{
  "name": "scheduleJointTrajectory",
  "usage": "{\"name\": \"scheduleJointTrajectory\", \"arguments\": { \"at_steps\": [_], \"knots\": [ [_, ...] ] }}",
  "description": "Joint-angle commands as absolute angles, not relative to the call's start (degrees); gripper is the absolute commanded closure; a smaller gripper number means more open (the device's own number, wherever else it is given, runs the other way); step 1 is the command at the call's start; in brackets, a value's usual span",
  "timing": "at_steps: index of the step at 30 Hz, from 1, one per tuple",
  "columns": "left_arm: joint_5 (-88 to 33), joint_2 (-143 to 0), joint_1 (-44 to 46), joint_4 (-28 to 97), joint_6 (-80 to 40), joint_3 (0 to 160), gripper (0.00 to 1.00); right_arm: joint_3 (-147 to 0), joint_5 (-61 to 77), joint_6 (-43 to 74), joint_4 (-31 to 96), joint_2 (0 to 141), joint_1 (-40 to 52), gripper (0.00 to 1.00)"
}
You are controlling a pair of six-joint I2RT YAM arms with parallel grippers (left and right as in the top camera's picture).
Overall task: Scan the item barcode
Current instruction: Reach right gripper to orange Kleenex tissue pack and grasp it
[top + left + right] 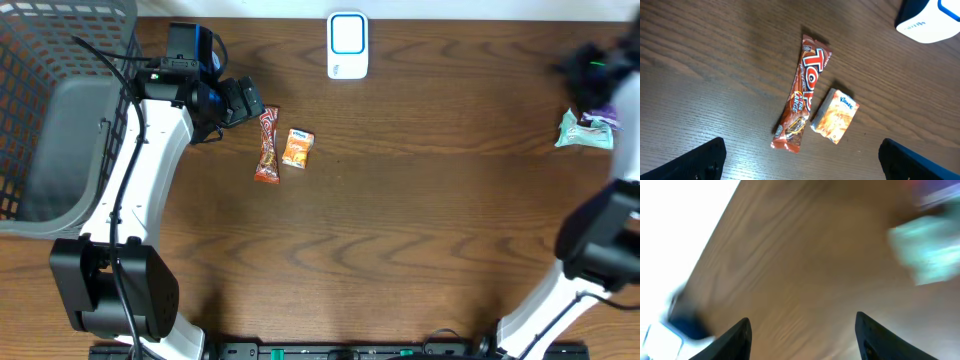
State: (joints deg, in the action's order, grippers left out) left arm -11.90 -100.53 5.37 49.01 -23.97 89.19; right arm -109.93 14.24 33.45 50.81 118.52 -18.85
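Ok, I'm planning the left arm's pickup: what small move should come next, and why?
Probably lower the left gripper onto the chocolate bar: its jaws stand wide open and empty, and the bar lies flat just ahead, beside the tissue pack.

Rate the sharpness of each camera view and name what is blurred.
Overhead: crisp over the table, but the right hand at the top right is smeared. Left wrist: sharp, lettering on the chocolate bar and tissue pack reads clearly. Right wrist: blurred throughout; the teal packet is only a smear, the upper left blown out white.
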Motion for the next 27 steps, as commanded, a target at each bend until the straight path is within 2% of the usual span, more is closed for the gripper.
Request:
{"name": "scheduleJointTrajectory", "arguments": {
  "at_steps": [1,4,5,7,8,11,13,20,22,27],
  "knots": [
    [-11.9,-100.8,5.3,49.1,-23.7,89.8,0.02,-109.9,26.6,29.5,50.9,121.8,-9.9,0.4],
    [-11.9,-100.8,5.3,49.1,-23.7,89.8,0.02,-109.9,27.6,29.5,49.4,123.9,-2.2,0.44],
    [-11.9,-100.8,5.3,49.1,-23.7,89.8,0.02,-109.9,27.5,29.5,48.7,124.6,0.1,0.4],
    [-11.9,-100.8,5.3,49.1,-23.7,89.8,0.02,-109.9,26.2,29.3,47.2,125.9,5.3,0.17],
    [-11.9,-100.8,5.3,49.1,-23.7,89.8,0.02,-109.9,25.3,28.8,46.7,126.5,7.6,0.09],
    [-11.9,-100.8,5.3,49.1,-23.7,89.8,0.02,-109.9,21.3,28.6,45.2,128.0,13.9,0.2],
    [-11.9,-100.8,5.3,49.1,-23.7,89.8,0.02,-109.9,19.0,28.8,44.0,129.1,17.8,0.37],
    [-11.9,-100.8,5.3,49.1,-23.7,89.8,0.02,-109.9,14.7,37.8,41.1,133.5,27.1,0.42],
    [-11.9,-100.8,5.3,49.1,-23.7,89.8,0.02,-109.9,14.8,40.2,41.2,134.8,28.4,0.45],
    [-11.9,-100.8,5.3,49.1,-23.7,89.8,0.02,-109.9,19.0,41.1,41.1,137.0,30.7,0.46]
  ]
}}
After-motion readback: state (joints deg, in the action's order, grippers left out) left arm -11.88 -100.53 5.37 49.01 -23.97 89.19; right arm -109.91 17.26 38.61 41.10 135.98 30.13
